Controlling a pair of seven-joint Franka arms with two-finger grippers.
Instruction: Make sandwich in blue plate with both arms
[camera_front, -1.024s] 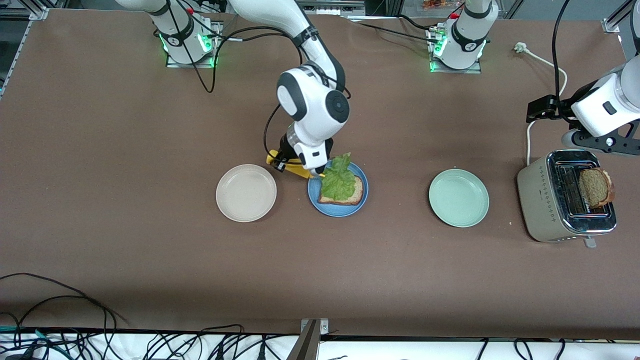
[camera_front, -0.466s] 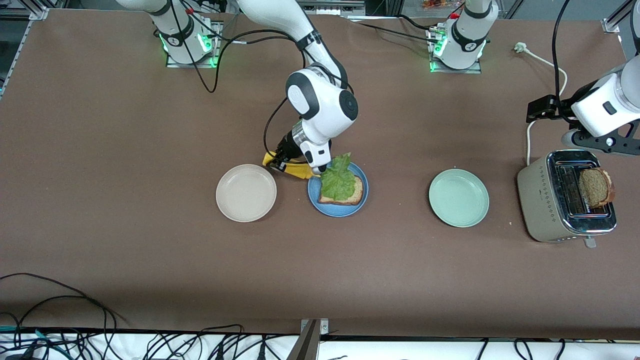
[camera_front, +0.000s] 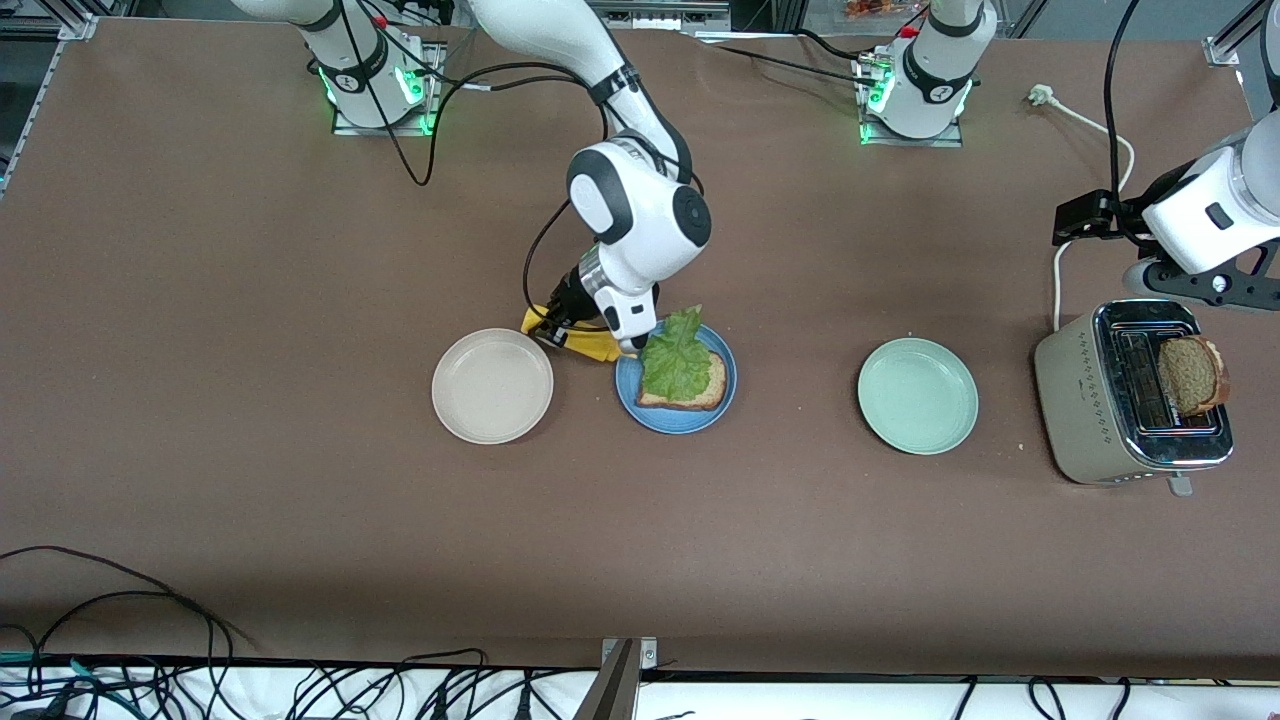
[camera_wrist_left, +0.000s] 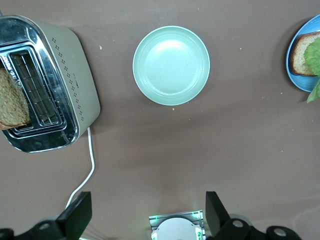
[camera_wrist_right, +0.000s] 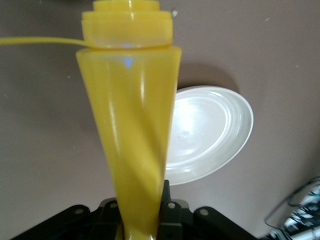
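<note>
Front view: right gripper (camera_front: 600, 343) clamps a yellow squeeze bottle (camera_front: 578, 340), lying tilted, its long axis pointing at the blue plate (camera_front: 676, 419) rim just beside it. Plate carries a bread slice (camera_front: 700, 392) topped with ruffled lettuce (camera_front: 678, 358).

Left wrist view: left gripper (camera_wrist_left: 145, 214), jaws wide and empty, above toaster (camera_wrist_left: 75, 95); second slice (camera_wrist_left: 12, 100) in slot.

Right wrist view: glossy tapered bottle; cream plate (camera_wrist_right: 215, 130) beneath.

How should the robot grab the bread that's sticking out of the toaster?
Probably by the top half of the bread slice, the part standing up out of the toaster slot. Come straight down from above and pinch its two flat faces, since it stands on edge and its lower part is hidden in the slot. The open left gripper, up in the air near the toaster, looks best placed.
</note>
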